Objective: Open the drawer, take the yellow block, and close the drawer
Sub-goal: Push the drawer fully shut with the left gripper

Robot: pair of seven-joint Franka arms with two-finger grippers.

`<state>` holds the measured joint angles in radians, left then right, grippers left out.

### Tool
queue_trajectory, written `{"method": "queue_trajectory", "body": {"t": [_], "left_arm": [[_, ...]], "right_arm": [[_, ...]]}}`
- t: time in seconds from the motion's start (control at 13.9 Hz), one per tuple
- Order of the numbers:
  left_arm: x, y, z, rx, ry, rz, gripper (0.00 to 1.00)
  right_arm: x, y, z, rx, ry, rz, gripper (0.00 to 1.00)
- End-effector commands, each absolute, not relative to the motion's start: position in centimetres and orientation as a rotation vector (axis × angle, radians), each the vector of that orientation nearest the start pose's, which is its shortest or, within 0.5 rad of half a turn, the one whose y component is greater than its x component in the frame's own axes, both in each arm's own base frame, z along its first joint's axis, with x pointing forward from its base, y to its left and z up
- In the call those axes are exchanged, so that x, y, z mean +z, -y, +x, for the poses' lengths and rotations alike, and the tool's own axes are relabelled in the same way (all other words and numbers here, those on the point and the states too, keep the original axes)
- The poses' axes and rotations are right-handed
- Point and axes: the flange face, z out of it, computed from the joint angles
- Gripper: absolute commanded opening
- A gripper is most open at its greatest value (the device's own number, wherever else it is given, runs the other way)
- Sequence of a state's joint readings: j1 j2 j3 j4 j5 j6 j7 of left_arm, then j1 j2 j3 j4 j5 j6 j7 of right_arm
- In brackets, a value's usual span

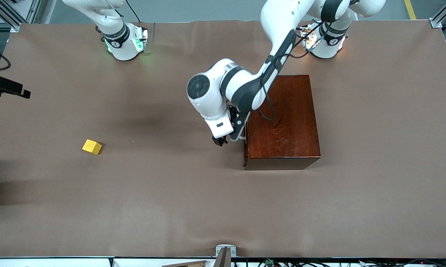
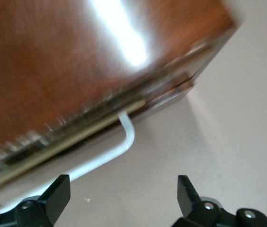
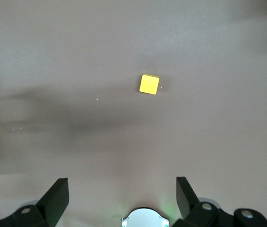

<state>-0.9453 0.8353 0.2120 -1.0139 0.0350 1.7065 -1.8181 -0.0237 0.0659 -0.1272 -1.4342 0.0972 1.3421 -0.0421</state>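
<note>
The dark reddish-brown wooden box [image 1: 288, 118] stands toward the left arm's end of the table. Its drawer [image 1: 245, 146] faces the right arm's end and sits pushed in or nearly so, with only a thin pale strip along its top edge in the left wrist view. My left gripper [image 1: 220, 141] is open and empty, just in front of the white bar handle [image 1: 239, 138], not touching it. In the left wrist view the handle [image 2: 124, 142] lies beyond the gripper [image 2: 122, 189]. The yellow block [image 1: 92, 147] lies on the bare table toward the right arm's end. My right gripper [image 3: 122, 189] is open, high above the table, with the block [image 3: 149, 84] below it.
The brown table cover [image 1: 171, 207] spreads around the box and block. A black device [image 1: 8, 88] juts in at the edge by the right arm's end. The right arm's base [image 1: 125, 42] and the left arm's base [image 1: 325, 42] stand along the table's edge farthest from the front camera.
</note>
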Motion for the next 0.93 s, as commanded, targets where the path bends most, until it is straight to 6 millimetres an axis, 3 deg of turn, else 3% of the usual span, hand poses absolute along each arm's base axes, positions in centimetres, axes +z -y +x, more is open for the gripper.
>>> {"method": "queue_trajectory", "body": {"t": [0.0,0.22,0.5,0.72,0.86], "left_arm": [[43.8,49.8,52.6,-0.207,1.238,-2.678,1.0],[50.5,43.2,54.4,-0.111,0.992,-2.758,1.0],[56.5,34.2,57.8,-0.064,0.693,-2.903,1.0],[60.7,26.3,58.8,-0.002,0.313,-2.976,1.0],[62.8,20.0,59.3,0.025,0.148,-2.998,1.0]], "right_arm": [[64.3,5.5,52.9,0.207,-0.14,-3.024,1.0],[64.8,5.5,52.3,0.194,-0.135,-3.025,1.0],[64.9,5.7,52.2,0.182,-0.14,-3.04,1.0],[64.9,6.1,52.3,0.17,-0.15,-3.042,1.0],[64.9,6.2,52.2,0.175,-0.142,-3.045,1.0]]}}
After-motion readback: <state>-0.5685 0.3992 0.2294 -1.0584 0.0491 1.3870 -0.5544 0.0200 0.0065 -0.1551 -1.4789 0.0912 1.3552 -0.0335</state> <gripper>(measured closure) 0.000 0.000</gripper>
